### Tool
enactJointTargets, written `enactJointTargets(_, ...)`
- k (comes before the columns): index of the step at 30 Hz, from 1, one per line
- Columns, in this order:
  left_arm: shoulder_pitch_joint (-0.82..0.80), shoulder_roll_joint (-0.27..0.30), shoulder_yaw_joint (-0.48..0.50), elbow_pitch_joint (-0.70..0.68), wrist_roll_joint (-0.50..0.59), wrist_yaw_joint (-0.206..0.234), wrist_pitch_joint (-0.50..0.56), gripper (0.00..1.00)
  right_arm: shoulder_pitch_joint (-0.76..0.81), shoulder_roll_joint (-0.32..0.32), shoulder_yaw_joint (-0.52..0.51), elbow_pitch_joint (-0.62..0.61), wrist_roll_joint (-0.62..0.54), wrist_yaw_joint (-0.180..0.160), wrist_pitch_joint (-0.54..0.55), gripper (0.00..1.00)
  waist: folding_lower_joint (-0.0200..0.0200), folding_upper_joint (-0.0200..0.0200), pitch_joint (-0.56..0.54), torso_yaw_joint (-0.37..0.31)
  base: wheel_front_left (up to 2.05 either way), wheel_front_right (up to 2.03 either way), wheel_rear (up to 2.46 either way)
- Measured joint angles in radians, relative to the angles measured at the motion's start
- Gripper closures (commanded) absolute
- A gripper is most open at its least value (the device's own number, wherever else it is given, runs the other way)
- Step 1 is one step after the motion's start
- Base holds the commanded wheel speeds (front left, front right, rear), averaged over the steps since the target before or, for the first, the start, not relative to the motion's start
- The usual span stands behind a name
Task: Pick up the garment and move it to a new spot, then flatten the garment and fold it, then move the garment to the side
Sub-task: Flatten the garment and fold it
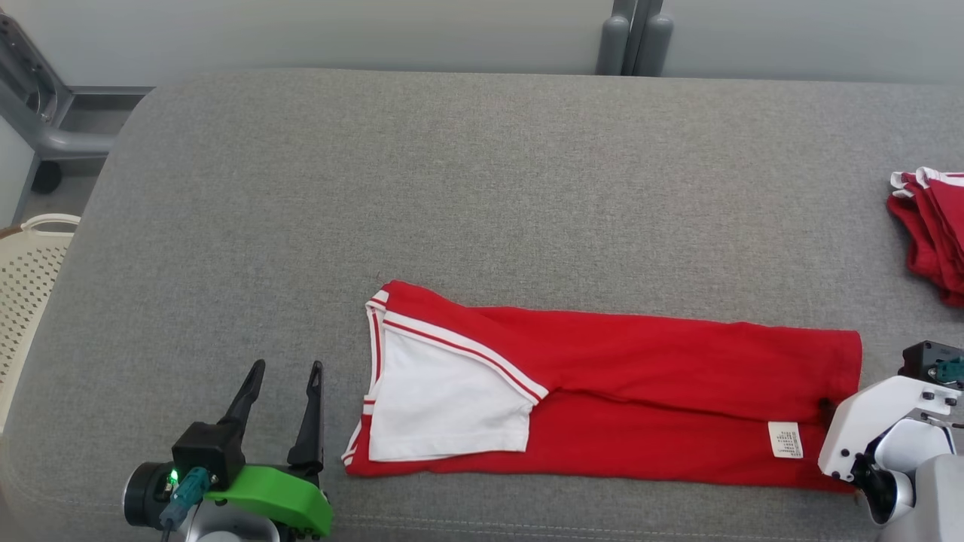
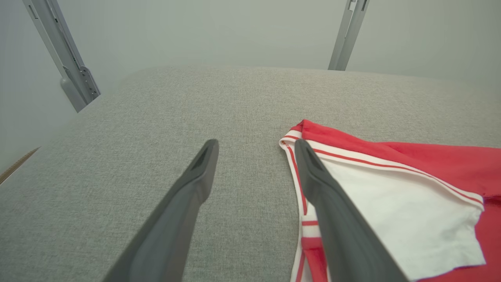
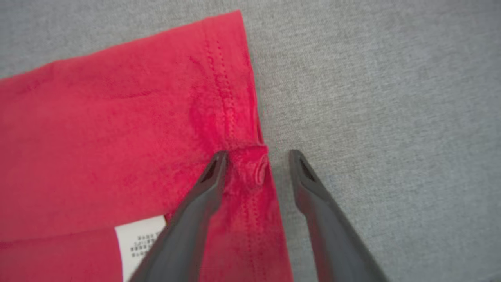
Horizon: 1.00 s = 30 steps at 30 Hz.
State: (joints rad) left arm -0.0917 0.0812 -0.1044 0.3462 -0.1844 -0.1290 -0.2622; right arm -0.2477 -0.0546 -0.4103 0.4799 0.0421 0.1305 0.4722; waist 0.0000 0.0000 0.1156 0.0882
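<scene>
- Firstly, far left: cream perforated basket (image 1: pixel 30 293), standing off the left edge of the bench (image 1: pixel 482 165); likely a holding bin for laundry.
- Left pincer (image 1: pixel 288 366): released, jaws wide, empty. Hovering low over bare grey surface just beside the left end of the garment (image 1: pixel 640 376), one finger crossing the striped trim (image 2: pixel 301 196) in the left wrist view, without contact. Seemingly poised for a grasp at that end.
- Garment: red, lying flat near the front edge of the bench, between the two pincers. Folded lengthwise into a long strip, so judged flattened and part-folded, crosswise fold not yet made.
- White sleeve (image 1: pixel 444 399): edged in red and white, laid on top at the left end. Turned inward, presumably to keep the strip narrow.
- Care label (image 1: pixel 785 439): white, face up, near the right end.
- Right pincer (image 3: pixel 258 153): released, jaws apart, nothing clamped. Straddling the stitched hem (image 3: pixel 231 98) at the right end, one finger on red cloth, the other on bare bench, a small puckered nub of hem between. Placed, by the look of it, for a pinch at that edge.
- Folded red pile (image 1: pixel 930 226): far right of the bench, well apart from the garment; probably the side spot for finished pieces.
</scene>
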Motion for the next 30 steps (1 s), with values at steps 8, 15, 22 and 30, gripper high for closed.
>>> enactJointTargets(8, 0.000, -0.001, -0.002, 0.001, -0.001, 0.000, 0.000, 0.00, 0.006, 0.000, 0.052, -0.012, 0.026, 0.000, 0.019, 0.00, 0.0000, 0.0000, 0.000, -0.004, 0.00, 0.00, 0.00)
enactJointTargets(15, -0.005, -0.002, -0.013, 0.005, -0.007, 0.000, 0.000, 0.00, 0.004, -0.008, 0.068, -0.007, 0.040, 0.000, 0.038, 0.18, 0.0000, 0.0000, 0.016, 0.000, 0.00, 0.00, 0.00)
enactJointTargets(22, -0.013, -0.003, -0.018, 0.012, -0.010, 0.000, 0.000, 0.00, -0.004, -0.006, 0.070, 0.000, 0.043, 0.000, 0.044, 1.00, 0.0000, 0.0000, 0.024, 0.006, 0.00, 0.00, 0.00)
enactJointTargets(30, -0.011, -0.003, -0.019, 0.018, -0.013, 0.000, 0.000, 0.00, -0.004, 0.010, 0.022, -0.008, 0.011, 0.003, 0.036, 1.00, 0.0000, 0.0000, 0.005, 0.002, 0.00, 0.00, 0.00)
